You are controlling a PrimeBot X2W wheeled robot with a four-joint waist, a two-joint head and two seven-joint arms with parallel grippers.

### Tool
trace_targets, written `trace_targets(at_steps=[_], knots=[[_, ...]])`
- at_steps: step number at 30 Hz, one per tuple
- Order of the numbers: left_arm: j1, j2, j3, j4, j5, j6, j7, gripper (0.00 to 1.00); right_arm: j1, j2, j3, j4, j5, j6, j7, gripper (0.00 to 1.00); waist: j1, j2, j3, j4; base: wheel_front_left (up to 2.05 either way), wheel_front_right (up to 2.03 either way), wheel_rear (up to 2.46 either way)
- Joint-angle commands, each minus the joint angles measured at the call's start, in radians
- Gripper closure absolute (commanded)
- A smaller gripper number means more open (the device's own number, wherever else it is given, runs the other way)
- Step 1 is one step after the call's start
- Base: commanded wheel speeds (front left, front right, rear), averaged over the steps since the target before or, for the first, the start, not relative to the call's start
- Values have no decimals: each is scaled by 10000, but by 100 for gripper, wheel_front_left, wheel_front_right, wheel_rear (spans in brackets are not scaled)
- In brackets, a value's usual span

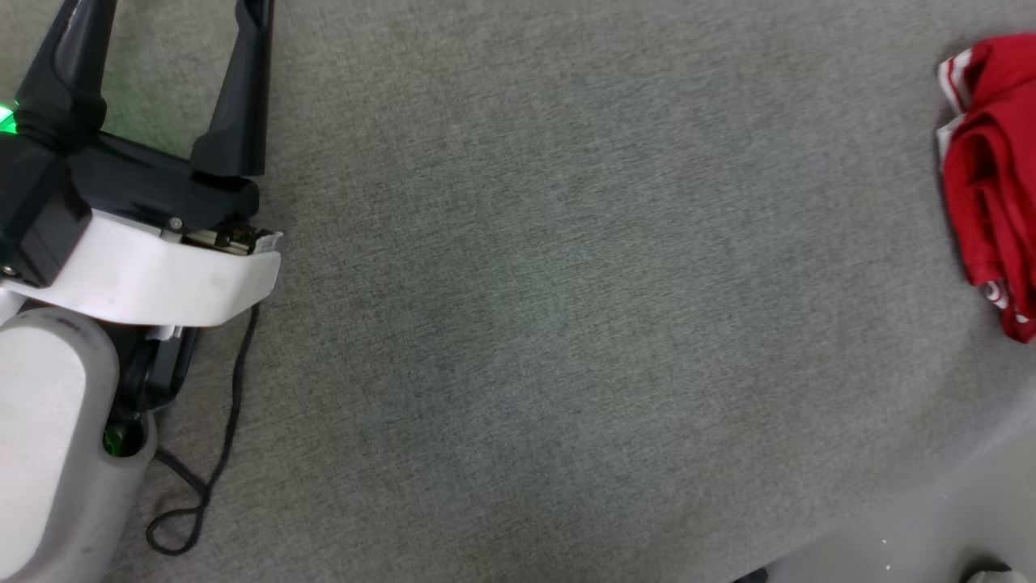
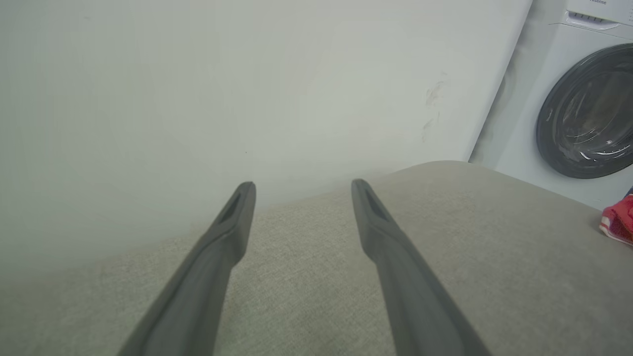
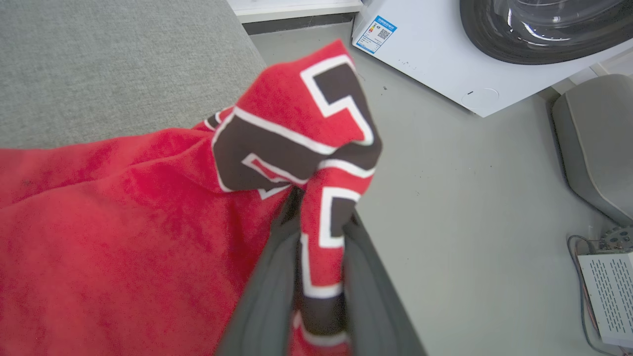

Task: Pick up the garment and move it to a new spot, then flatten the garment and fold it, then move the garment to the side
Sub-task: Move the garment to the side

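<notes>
Garment (image 1: 991,162): red jersey shirt, soft napped knit, bunched in loose folds, red-and-white striped trim showing. Lies at the right edge of the grey upholstered surface (image 1: 566,283); one fold juts past that edge.
Right gripper (image 3: 321,222): dark matte fingers (image 3: 267,296) nearly closed, pinching that fold, which carries black blocks outlined in white.
Left gripper (image 2: 302,190): long tapered fingers spread wide, holding nothing, over the surface's left side.
Surface: coarse grey weave, flat, rounded corner.
Step, as judged: the last, moving the garment to the side; carry done, release beginning.
Next move calls for: opening the right gripper to let go of the limp cloth at the right edge, then drawing back.
</notes>
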Motion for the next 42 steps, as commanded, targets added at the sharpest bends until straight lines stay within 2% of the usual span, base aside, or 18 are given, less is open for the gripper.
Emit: trace_targets(at_steps=[1, 3, 9, 13, 18, 24, 29, 38, 42], knots=[[-103, 24, -8, 4, 75, -4, -49, 0, -227, 68, -67, 154, -238, -12, -396, 0, -3, 0, 378, 63, 0, 0, 0], [-44, -22, -46, 88, 48, -14, -117, 0, -291, 202, -151, 459, -502, -12, -826, 0, -3, 0, 365, 116, 0, 0, 0], [341, -334, -152, 589, -162, 46, -585, 0, -249, 58, -522, 979, -1203, -12, -2341, 0, -3, 0, -267, 423, 0, 0, 0], [940, -580, -170, 1113, -354, 148, -1063, 0, 154, -120, -422, 971, -1405, -12, -3286, 0, -3, 0, -1177, 714, 0, 0, 0], [2089, -911, -104, 1761, -720, 386, -1610, 0, 936, -279, 255, 670, -1294, -12, -3912, 0, -3, 0, -2654, 1170, 0, 0, 0], [3393, -1291, -27, 2239, -1158, 669, -1923, 0, 2320, 73, 1274, -164, -932, -12, -4098, 0, -3, 0, -4058, 1813, 0, 0, 0], [4182, -1546, -4, 2522, -1370, 834, -2063, 0, 3574, 623, 2185, -1230, -589, -12, -4113, 0, -3, 0, -5054, 2486, 0, 0, 0], [5270, -1602, 128, 2786, -1627, 1137, -2098, 0, 5292, 1736, 3477, -3227, -455, -12, -3940, 0, -3, 0, -6248, 3243, 0, 0, 0], [5895, -1560, 213, 2853, -1733, 1320, -2108, 0, 5991, 2007, 3787, -4112, -361, -12, -3799, 0, -3, 0, -6745, 3402, 0, 0, 0]])
